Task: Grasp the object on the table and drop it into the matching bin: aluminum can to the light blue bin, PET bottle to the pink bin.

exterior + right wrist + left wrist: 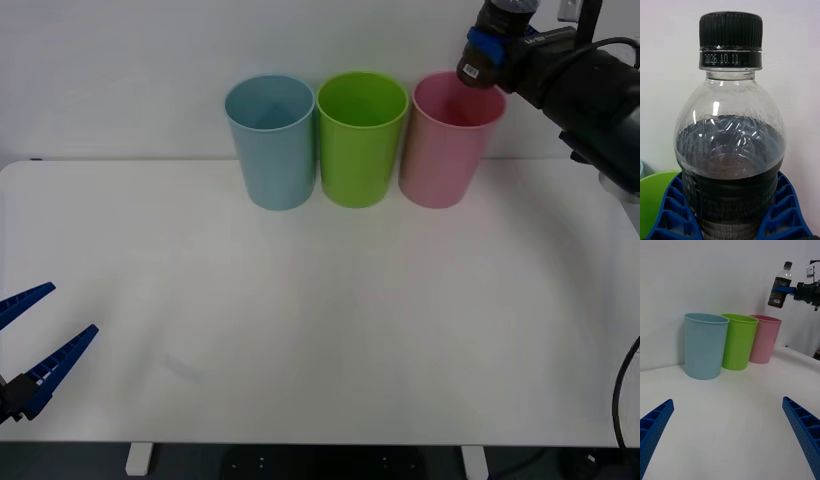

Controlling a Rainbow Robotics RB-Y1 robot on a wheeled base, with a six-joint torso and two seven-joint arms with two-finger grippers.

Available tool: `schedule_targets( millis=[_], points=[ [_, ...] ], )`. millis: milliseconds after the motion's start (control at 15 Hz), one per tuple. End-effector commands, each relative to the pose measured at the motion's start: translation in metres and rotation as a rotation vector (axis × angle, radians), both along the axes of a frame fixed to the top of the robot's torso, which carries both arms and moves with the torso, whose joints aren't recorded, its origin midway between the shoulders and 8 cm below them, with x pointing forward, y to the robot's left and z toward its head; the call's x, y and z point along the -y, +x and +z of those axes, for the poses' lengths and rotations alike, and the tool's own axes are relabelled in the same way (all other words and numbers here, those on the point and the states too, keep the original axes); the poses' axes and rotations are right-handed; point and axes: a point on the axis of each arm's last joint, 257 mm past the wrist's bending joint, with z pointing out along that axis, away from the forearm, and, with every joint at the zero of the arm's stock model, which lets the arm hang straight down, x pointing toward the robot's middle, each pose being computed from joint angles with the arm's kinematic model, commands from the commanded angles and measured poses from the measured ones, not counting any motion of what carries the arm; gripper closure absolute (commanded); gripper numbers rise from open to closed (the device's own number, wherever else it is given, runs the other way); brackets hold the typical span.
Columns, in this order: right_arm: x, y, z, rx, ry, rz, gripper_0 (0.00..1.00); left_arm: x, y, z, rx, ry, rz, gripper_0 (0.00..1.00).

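White table (320,330) with pink bin (450,140) at rear; right gripper (784,290) above it, blue fingers clamped round the labelled waist of the upright PET bottle (730,142), judged light, part-filled, smooth, slightly yielding; left gripper (35,345) idle, spread wide.
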Motion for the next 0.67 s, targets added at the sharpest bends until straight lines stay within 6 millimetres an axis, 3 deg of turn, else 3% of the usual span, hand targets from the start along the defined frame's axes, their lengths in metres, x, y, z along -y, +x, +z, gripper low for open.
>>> schedule_targets(
  millis=[67, 533, 600, 667],
  points=[
    [0.004, 0.016, -0.009, -0.020, -0.009, -0.051, 1.00, 0.000, 0.000, 0.000, 0.000, 0.000, 0.000, 0.00],
    [0.000, 0.027, -0.015, -0.024, -0.026, -0.093, 0.95, 0.000, 0.000, 0.000, 0.000, 0.000, 0.000, 0.00],
    [-0.001, 0.027, -0.014, -0.021, -0.029, -0.093, 0.80, 0.000, 0.000, 0.000, 0.000, 0.000, 0.000, 0.00],
    [-0.001, 0.027, -0.012, -0.014, -0.036, -0.095, 0.42, 0.000, 0.000, 0.000, 0.000, 0.000, 0.000, 0.00]
  ],
)
